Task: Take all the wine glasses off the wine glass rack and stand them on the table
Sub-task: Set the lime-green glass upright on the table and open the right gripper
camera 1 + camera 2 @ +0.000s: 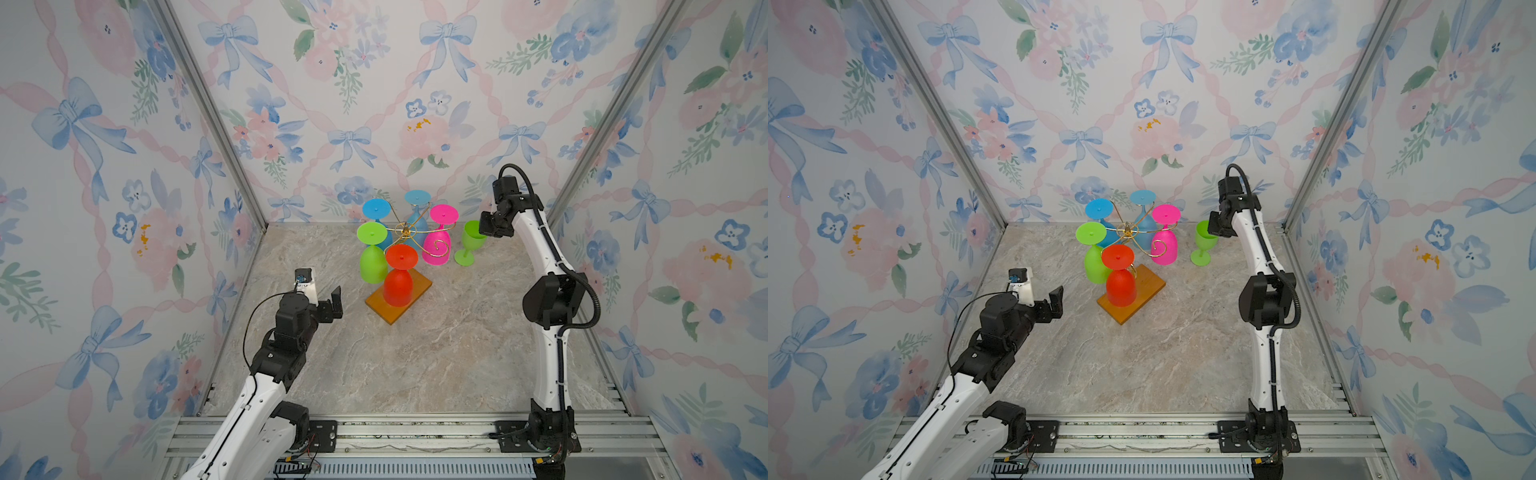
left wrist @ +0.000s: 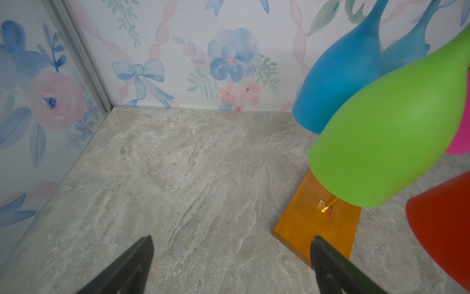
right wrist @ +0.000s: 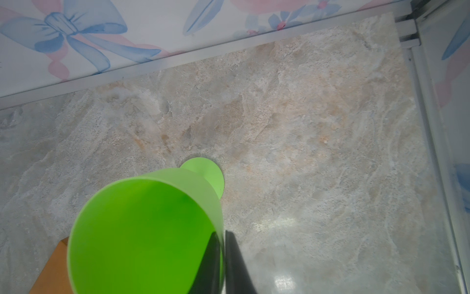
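Standing upright on the bench, the green wine glass is found at about 3 o'clock of the wine glass rack, near it but clear of its wire arms. Its rim is pinched by the right gripper: in the right wrist view one finger is seen inside the bowl and the other just outside, closed on the thin wall. Five other glasses are hung upside down on the rack: blue at 11 and 12 o'clock, pink at 2, green at 9, red at 6. The left gripper is held wide open and empty above the bench, at about 8 o'clock of the rack, near the wooden base.
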`<state>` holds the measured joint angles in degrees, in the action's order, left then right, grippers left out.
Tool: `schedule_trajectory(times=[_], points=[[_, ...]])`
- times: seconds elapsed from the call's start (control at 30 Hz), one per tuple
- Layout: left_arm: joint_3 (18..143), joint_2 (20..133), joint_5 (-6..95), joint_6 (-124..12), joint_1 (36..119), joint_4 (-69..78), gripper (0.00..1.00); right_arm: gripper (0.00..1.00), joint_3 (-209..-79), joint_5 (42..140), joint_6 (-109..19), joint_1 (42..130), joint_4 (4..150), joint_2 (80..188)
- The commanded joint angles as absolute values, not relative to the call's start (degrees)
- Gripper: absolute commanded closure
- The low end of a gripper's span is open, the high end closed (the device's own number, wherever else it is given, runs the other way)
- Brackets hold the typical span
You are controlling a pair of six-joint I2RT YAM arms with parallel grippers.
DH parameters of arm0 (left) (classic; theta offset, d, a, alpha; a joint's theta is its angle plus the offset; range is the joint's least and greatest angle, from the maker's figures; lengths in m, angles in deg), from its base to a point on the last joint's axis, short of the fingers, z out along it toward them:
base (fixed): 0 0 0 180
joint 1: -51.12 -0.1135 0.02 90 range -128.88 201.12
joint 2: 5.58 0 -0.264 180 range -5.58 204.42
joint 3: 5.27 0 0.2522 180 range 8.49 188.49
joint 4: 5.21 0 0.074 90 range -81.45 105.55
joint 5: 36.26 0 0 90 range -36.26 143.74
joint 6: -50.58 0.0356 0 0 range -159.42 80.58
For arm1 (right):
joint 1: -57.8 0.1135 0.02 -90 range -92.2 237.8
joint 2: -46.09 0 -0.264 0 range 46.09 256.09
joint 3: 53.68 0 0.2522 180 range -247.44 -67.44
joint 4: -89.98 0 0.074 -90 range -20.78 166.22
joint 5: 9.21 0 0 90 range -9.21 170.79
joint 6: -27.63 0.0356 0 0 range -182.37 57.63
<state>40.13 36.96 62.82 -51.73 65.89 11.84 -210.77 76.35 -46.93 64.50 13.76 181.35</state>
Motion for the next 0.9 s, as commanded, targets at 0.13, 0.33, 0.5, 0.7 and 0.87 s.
schedule_trajectory(times=[0.13,0.33,0.5,0.7,0.87], points=[[39.8,36.8,60.6,-52.5,65.4,10.1,0.02,0.86,-213.2,78.8,-46.7,64.4,12.7,182.4],[39.7,37.0,60.1,-52.6,65.4,9.9,0.02,0.74,-213.4,78.9,-47.1,64.3,12.2,181.7],[39.8,37.6,59.5,-52.7,65.4,9.9,0.02,0.63,-214.1,79.4,-48.1,64.0,10.6,180.0],[39.9,37.2,59.3,-52.7,65.4,9.9,0.02,0.42,-212.5,79.2,-48.9,63.9,9.5,174.8],[39.7,37.0,59.3,-52.8,65.4,9.9,0.02,0.34,-207.6,83.7,-48.1,64.2,11.8,168.1]])
